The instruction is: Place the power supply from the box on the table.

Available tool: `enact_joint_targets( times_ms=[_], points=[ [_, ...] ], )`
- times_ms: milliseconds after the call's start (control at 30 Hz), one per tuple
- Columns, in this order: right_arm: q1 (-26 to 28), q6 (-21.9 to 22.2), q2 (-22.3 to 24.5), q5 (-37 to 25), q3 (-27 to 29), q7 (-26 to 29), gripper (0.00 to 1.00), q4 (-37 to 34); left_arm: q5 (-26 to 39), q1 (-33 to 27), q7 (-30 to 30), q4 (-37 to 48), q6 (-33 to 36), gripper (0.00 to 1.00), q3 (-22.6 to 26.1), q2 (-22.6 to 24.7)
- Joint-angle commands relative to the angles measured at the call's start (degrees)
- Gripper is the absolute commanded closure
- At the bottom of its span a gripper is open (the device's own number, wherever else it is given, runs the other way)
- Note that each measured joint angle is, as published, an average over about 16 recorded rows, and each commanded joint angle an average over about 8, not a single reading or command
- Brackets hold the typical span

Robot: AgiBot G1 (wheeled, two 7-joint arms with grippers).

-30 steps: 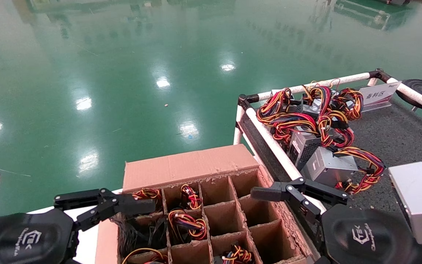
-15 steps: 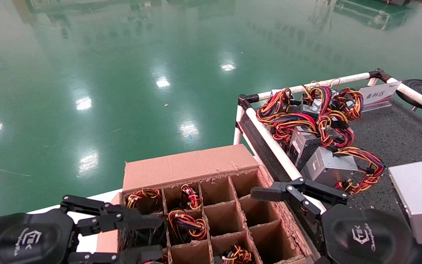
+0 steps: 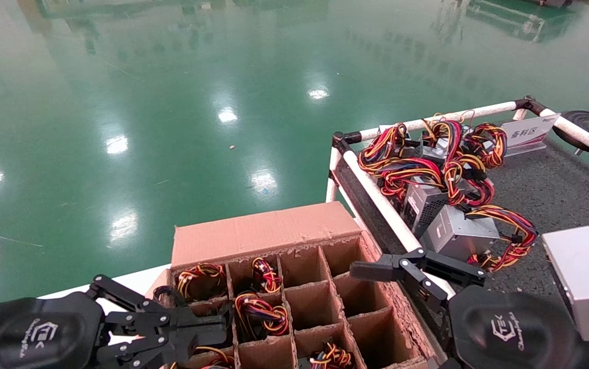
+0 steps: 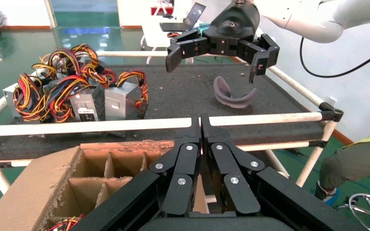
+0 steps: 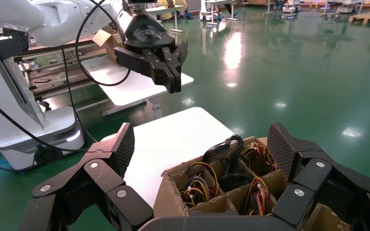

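— Count on the cardboard box (image 3: pixel 269 233)?
— One carton with a grid of divider cells; six cells showing wire bundles in the head view, several others bare cardboard. Units themselves sunk out of sight, only the red, yellow and black wires (image 3: pixel 260 310) visible.
— And on the counter (image 3: pixel 555 200)?
— At least three silver-grey power supplies (image 3: pixel 456 233) heaped by the near white rail, wires tangled on top. Plus a white label sign (image 3: pixel 527 132) at the far corner.
— Left gripper (image 3: pixel 207 330)?
— Over the near left cells of the box, jaws pressed together, holding nothing. Half a second earlier spread wide around those cells; a second earlier at the same height, by the far left cell. Now closed on empty air in the left wrist view (image 4: pixel 201 126).
— Right gripper (image 3: pixel 417 267)?
— Parked above the box's right edge and the counter rail, jaws wide apart, empty. Same place as a second ago.
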Motion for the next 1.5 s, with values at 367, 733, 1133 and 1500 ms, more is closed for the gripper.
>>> enact_joint_targets(
  times_ms=[367, 733, 1133, 1500],
  points=[
    [0.0, 0.0, 0.0, 0.0, 0.0, 0.0, 0.00, 0.0, 0.0, 0.0, 0.0, 0.0, 0.0, 0.00, 0.0, 0.0],
    [-0.2, 2.5, -0.5, -3.1, -1.3, 0.8, 0.00, -0.3, 0.0, 0.0, 0.0, 0.0, 0.0, 0.00, 0.0, 0.0],
    [-2.6, 9.2, -0.4, -13.5, -5.4, 3.5, 0.00, -0.6, 0.0, 0.0, 0.0, 0.0, 0.0, 0.00, 0.0, 0.0],
    [-5.0, 14.5, -2.4, -18.8, -8.5, 7.7, 0.15, -1.0, 0.0, 0.0, 0.0, 0.0, 0.0, 0.00, 0.0, 0.0]
  ],
)
